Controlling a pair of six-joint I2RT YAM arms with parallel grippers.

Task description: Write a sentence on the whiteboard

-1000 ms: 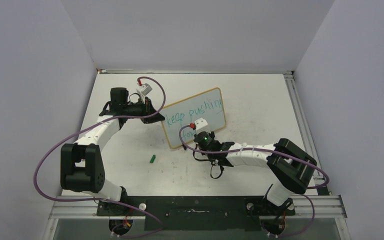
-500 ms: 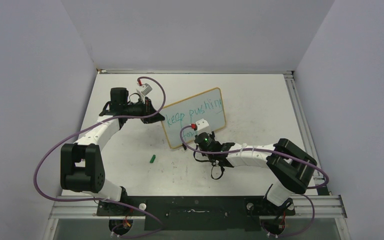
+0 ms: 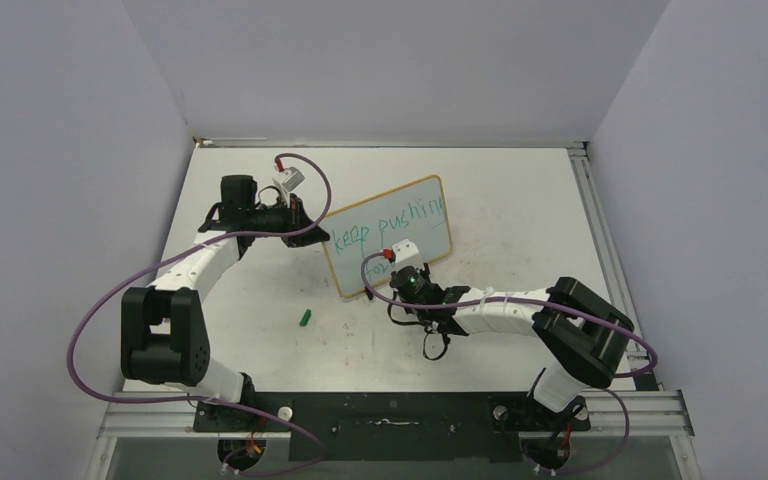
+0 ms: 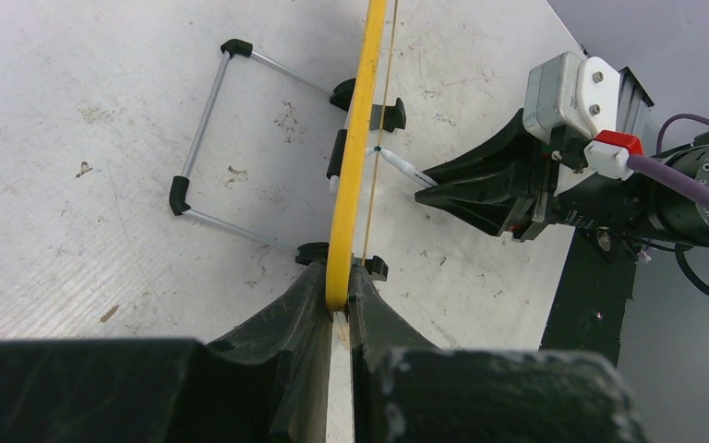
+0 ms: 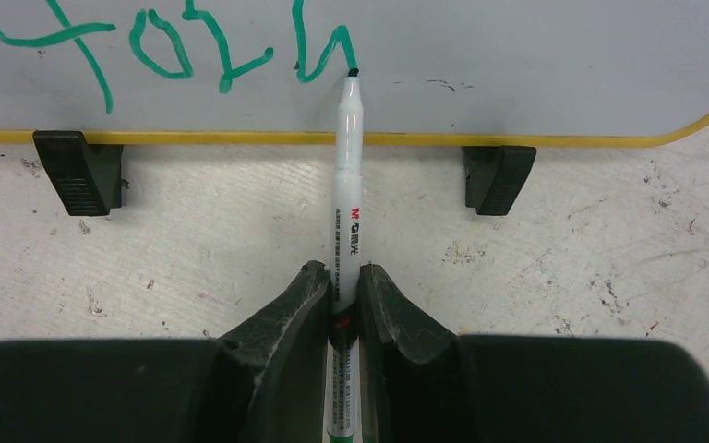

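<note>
The whiteboard [image 3: 428,238] stands tilted on the table, with its yellow frame edge-on in the left wrist view [image 4: 360,138]. The sentence [image 3: 390,222] reads "keep pushing" on the top line. The teal second line [image 5: 175,41] reads "for" plus a half-made letter. My left gripper [image 3: 312,235] [image 4: 340,295] is shut on the board's left edge. My right gripper [image 3: 400,274] [image 5: 342,277] is shut on a white marker [image 5: 346,203]. The marker's tip touches the board at the end of the last stroke.
A green marker cap [image 3: 305,318] lies on the table left of the right arm. Two black clip feet [image 5: 74,166] [image 5: 498,177] hold the board's lower edge. A wire stand [image 4: 205,138] props it from behind. Side walls close in the table.
My right wrist has shifted slightly right and nearer along the second line with the marker. The left arm and the board have not moved.
</note>
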